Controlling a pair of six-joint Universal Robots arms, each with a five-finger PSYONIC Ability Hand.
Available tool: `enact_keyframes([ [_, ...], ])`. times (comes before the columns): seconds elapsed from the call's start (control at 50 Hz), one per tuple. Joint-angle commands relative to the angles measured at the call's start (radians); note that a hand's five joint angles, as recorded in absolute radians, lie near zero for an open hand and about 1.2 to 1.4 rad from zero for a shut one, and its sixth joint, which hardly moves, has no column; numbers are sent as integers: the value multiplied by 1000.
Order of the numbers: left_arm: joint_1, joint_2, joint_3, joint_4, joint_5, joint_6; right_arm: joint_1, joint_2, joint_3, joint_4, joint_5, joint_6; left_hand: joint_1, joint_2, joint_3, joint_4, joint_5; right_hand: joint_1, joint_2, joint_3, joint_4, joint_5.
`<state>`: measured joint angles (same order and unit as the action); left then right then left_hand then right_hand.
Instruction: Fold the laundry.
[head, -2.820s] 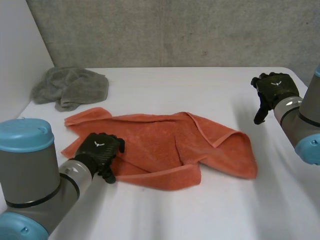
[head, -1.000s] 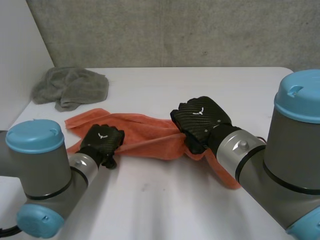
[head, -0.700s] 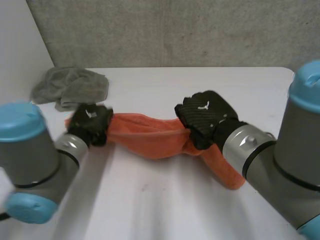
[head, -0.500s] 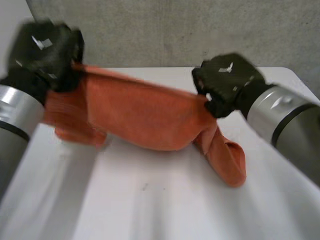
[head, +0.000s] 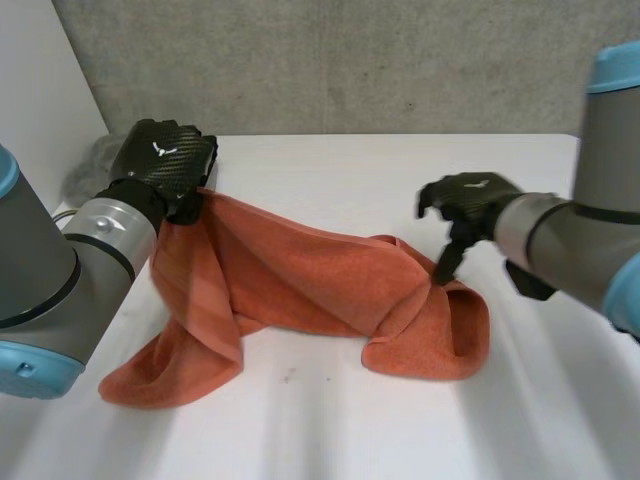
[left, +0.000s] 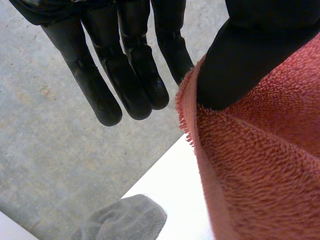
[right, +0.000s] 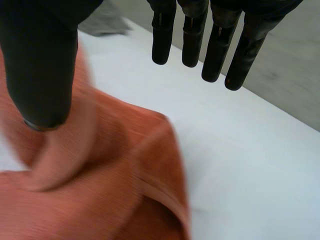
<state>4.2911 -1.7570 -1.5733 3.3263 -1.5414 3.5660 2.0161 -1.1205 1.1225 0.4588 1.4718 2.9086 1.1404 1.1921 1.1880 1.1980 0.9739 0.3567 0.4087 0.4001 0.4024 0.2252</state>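
Left hand (head: 165, 168) grips the orange towel (head: 320, 280) by an edge near one corner, thumb pressed into the pile while its other fingers (left: 135, 85) stand straight and clear of the cloth; that end is lifted off the desk (head: 330, 430) and hangs in a long drape, the rest trailing across the white top to a rumpled loop below the right hand (head: 468, 200); this hand is released and grasps nothing, fingers (right: 215, 45) straight, thumb tip at a fold, contact unclear; the towel looks light, limp and thick, likely to sag and bunch wherever it is unsupported, though its looped terry should give good purchase and not slip; two neighbouring corners along one hem look the best places to take hold so it can be spread flat; a crumpled grey cloth (left: 125, 217) lies near the rough concrete wall (head: 350, 60); the desk is smooth.
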Motion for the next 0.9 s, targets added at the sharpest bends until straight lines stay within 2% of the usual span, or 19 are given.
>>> enact_keyframes([
  [0.02, -2, 34, 1, 4, -19, 8, -131, -140, 172, -81, 10, 23, 256, 204, 208, 198, 248, 92, 40, 49, 46, 49],
  [0.14, 9, 65, -8, 13, -19, 8, -134, -235, 353, -74, -83, 6, 256, 204, 208, 198, 248, 277, 225, 233, 231, 234],
  [0.24, 56, 63, -14, 13, -20, 10, -129, -262, 493, -80, -163, 24, 256, 204, 208, 198, 248, 292, 240, 249, 246, 249],
  [0.36, 75, 60, -16, 10, -19, 8, -85, -255, 592, -211, -186, 182, 256, 204, 208, 198, 248, 289, 237, 246, 243, 246],
  [0.48, 75, 60, -17, 10, -19, 1, -54, -159, 580, -282, -179, 267, 256, 204, 208, 198, 248, 254, 202, 210, 208, 211],
  [0.68, 75, 60, -17, 10, -17, 1, 3, -7, 484, -319, -162, 267, 256, 204, 208, 198, 248, 139, 87, 96, 94, 96],
  [0.76, 78, 60, -17, 10, -14, 1, 24, 30, 456, -354, -119, 261, 256, 204, 208, 198, 248, 46, -7, 2, 0, 2],
  [0.9, 81, 54, -19, 10, -14, -1, 84, 76, 402, -391, -35, 213, 256, 204, 208, 198, 248, 54, 2, 11, 8, 11],
])
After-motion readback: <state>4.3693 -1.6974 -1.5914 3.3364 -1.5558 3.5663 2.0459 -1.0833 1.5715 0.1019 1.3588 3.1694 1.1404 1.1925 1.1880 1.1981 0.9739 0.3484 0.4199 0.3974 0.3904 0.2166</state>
